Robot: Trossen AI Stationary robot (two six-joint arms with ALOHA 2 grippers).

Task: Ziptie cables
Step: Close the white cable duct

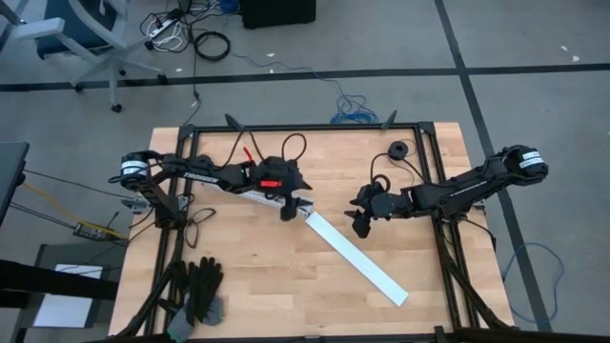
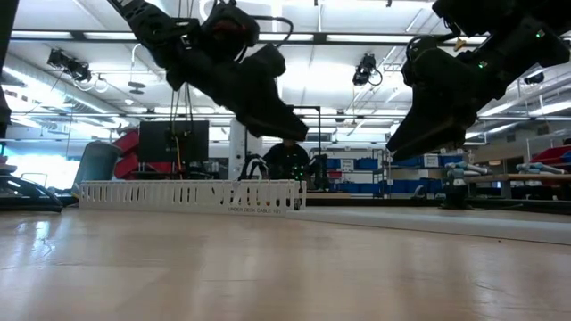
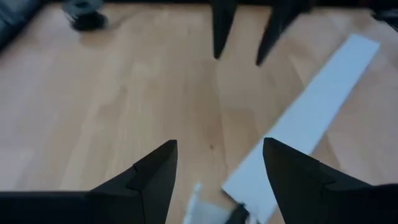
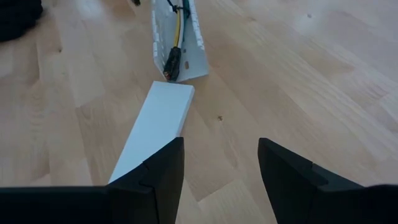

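On the desk (image 1: 238, 276), the slotted channel (image 4: 180, 40) holds cables (image 4: 176, 43); both pincers, left (image 3: 214, 168) and right (image 4: 221, 165), hover beside it, spread and empty.

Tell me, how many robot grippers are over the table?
2. The left gripper hangs open above the slotted channel holding the cables. The right gripper hangs open beside the flat white cover strip.

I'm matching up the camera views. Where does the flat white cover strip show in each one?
High view: flat white cover strip runs diagonally across the table's middle.
Low view: right side.
Left wrist view: upper right.
Right wrist view: lower left.
Shared landmark: the slotted white channel at the strip's end.
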